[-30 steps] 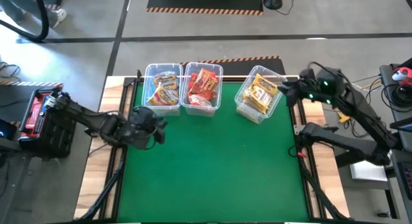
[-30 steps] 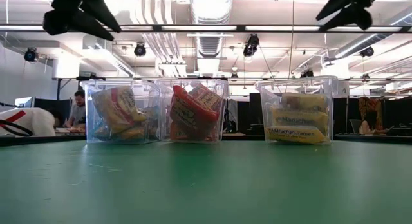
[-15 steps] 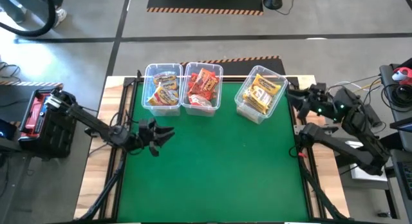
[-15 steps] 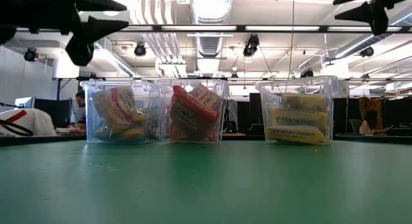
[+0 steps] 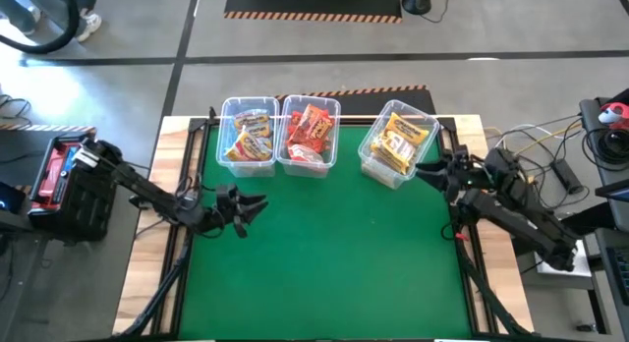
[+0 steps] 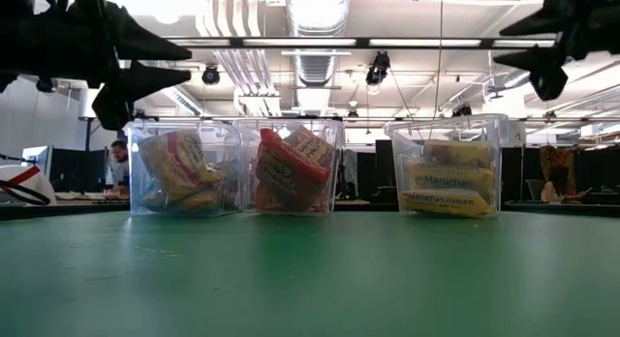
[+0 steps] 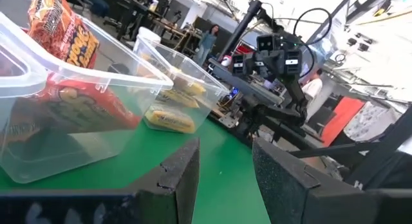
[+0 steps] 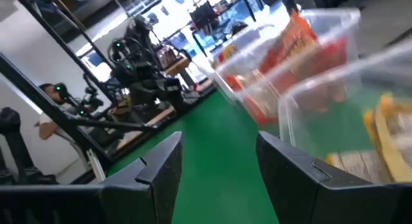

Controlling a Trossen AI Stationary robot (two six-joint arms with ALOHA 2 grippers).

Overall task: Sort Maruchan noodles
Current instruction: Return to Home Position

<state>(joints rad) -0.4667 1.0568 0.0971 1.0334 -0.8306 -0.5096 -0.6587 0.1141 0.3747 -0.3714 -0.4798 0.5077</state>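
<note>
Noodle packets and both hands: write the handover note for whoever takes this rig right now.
Left hand: open, empty, over the green mat's left edge.
Right hand: open, empty, beside the right clear plastic bin.
Crinkly plastic noodle packets: yellowish packets in the left bin, red-orange packets in the centre bin, yellow packets in the right.
Done: every packet in view is binned.
Left: probably only parking both arms.

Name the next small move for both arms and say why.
Probably draw both arms back to their rest poses: every visible noodle packet already sits inside the clear bins, the left end effector and right end effector are open and hold nothing, and the right one hovers close beside the right bin.
</note>
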